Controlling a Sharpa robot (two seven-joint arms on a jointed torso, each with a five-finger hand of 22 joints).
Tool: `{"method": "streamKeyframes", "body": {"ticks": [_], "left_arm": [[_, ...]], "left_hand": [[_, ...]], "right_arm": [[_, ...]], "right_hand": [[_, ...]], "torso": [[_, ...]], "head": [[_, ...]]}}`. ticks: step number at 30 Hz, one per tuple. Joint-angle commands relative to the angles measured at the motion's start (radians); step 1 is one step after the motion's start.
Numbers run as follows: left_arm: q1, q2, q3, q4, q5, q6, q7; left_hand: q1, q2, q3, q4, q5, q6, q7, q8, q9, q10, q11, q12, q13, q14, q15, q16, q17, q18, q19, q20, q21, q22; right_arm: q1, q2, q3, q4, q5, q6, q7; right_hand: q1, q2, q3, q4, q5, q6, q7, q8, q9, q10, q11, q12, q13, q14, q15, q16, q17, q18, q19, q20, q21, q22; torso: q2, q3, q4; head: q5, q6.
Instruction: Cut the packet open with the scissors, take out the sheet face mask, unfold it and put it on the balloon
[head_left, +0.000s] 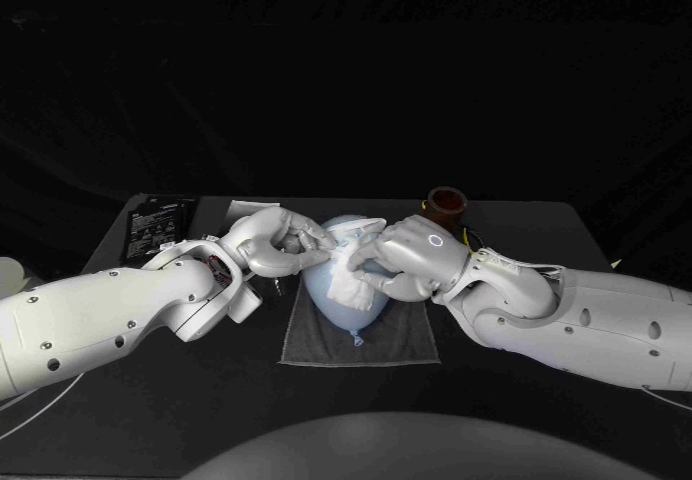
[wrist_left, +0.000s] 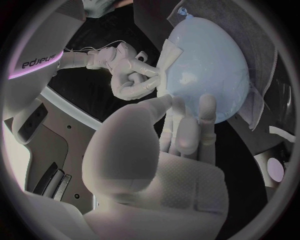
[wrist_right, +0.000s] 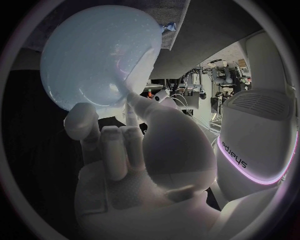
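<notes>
In the head view the pale blue balloon (head_left: 320, 292) lay on a grey towel (head_left: 404, 345), with the white sheet mask (head_left: 351, 287) draped on it, its upper part hidden by both hands. The left hand (head_left: 281, 243) and right hand (head_left: 387, 258) met over the balloon's top. A brown container (head_left: 447, 203) stood half-hidden behind the right arm. In the left wrist view the left hand (wrist_left: 181, 135) pressed close-set fingers on the balloon (wrist_left: 212, 55); whether it gripped anything was unclear. The right hand (wrist_left: 128, 75) pinched the mask's edge (wrist_left: 169, 55). In the right wrist view the right hand (wrist_right: 131, 150) touched the balloon (wrist_right: 94, 55), the mask hard to make out.

Lab: black table (head_left: 216, 405), cluttered equipment (wrist_right: 215, 77)
</notes>
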Motion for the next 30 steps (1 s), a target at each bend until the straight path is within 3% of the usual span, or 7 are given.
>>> {"method": "streamKeyframes", "body": {"ticks": [1,8,17,30], "left_arm": [[0.000,0.003,0.000,0.002,0.005,0.019,-0.003],[0.000,0.002,0.000,0.001,0.005,0.019,-0.004],[0.000,0.003,0.000,-0.001,0.006,0.022,-0.006],[0.000,0.005,0.000,-0.007,0.009,0.023,-0.007]], "left_hand": [[-0.006,0.000,-0.001,-0.007,-0.001,-0.003,0.007,-0.004,-0.001,-0.004,0.002,0.007,0.001,0.007,0.000,0.004,0.001,0.012,0.006,0.001,0.005,0.001],[-0.006,0.001,-0.001,-0.007,-0.001,-0.002,0.007,-0.004,-0.001,-0.004,0.002,0.008,0.002,0.007,0.000,0.004,0.001,0.012,0.006,0.001,0.005,0.001],[-0.007,0.001,-0.001,-0.007,-0.001,-0.001,0.007,-0.005,-0.002,-0.004,0.002,0.010,0.003,0.007,0.001,0.004,0.000,0.012,0.007,0.001,0.006,0.002],[-0.009,0.001,-0.002,-0.006,-0.001,-0.001,0.008,-0.006,-0.003,-0.005,0.003,0.011,0.004,0.006,0.001,0.004,-0.002,0.012,0.007,0.002,0.007,0.003]], "right_arm": [[0.001,0.002,0.001,-0.002,-0.026,0.018,-0.019],[0.001,-0.005,0.002,0.007,-0.025,-0.031,-0.018],[0.001,-0.026,0.007,0.036,0.025,-0.096,0.004],[0.005,-0.103,0.009,0.086,0.046,-0.079,-0.010]], "right_hand": [[-0.001,0.015,-0.001,0.012,-0.004,0.006,-0.008,0.010,0.006,0.104,-0.011,0.003,0.263,0.102,-0.010,0.003,0.263,0.002,0.007,-0.007,0.009,0.121],[0.001,0.034,0.007,0.027,-0.004,0.010,-0.016,0.028,0.020,0.104,-0.019,0.003,0.263,0.102,-0.018,0.003,0.263,-0.004,0.023,-0.014,0.041,0.129],[-0.004,0.035,0.024,0.046,-0.004,0.020,-0.026,0.064,0.049,0.104,-0.028,0.003,0.263,0.102,-0.025,0.003,0.263,-0.007,0.033,-0.021,0.060,0.133],[-0.006,0.029,0.038,0.061,-0.004,0.009,-0.034,0.106,0.098,0.104,-0.035,0.003,0.263,0.102,-0.031,0.003,0.263,-0.009,0.036,-0.028,0.071,0.136]], "torso": [[-0.001,-0.0002,-0.0003],[-0.002,0.0000,-0.0004],[-0.002,0.0001,-0.0008],[-0.002,-0.0001,-0.0013]], "head": [[0.001,0.000],[0.001,0.000],[-0.001,0.000],[0.000,0.000]]}}
